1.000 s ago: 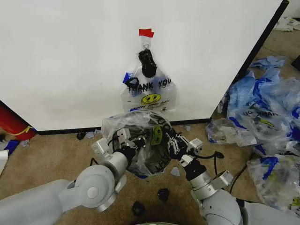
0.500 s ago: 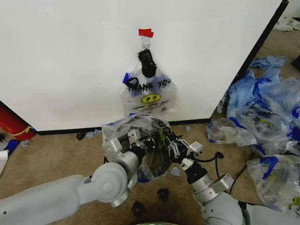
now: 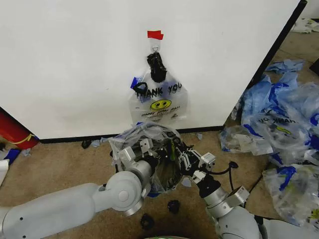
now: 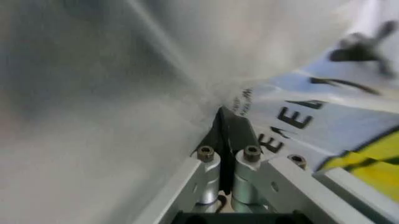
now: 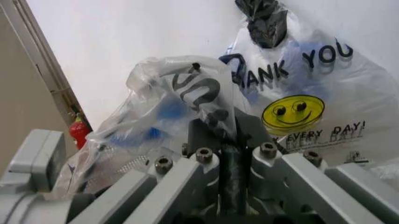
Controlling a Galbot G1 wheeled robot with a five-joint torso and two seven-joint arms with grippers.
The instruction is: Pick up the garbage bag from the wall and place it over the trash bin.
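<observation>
The garbage bag (image 3: 142,133), thin clear plastic with black lettering, is held by my right gripper low in front of the wall (image 3: 75,59). My left gripper (image 3: 143,150) is shut on its left side, the fingertips reaching inside the open bag. On the bag's right side my right gripper (image 3: 182,155) is shut, with a fold of bag (image 5: 187,88) rising from between its fingers (image 5: 229,140). The trash bin (image 3: 167,174) shows dark through the plastic, under and between the grippers.
A tied bundle of like bags (image 3: 159,99) hangs from the hook under red tape (image 3: 155,35). A heap of blue-and-clear bags (image 3: 279,124) covers the floor at right. Black scraps (image 3: 173,205) lie on the carpet near me. A red object (image 3: 12,132) sits at left.
My left arm has swung to the right, moving down inside the open bag. The right gripper has hardly moved.
</observation>
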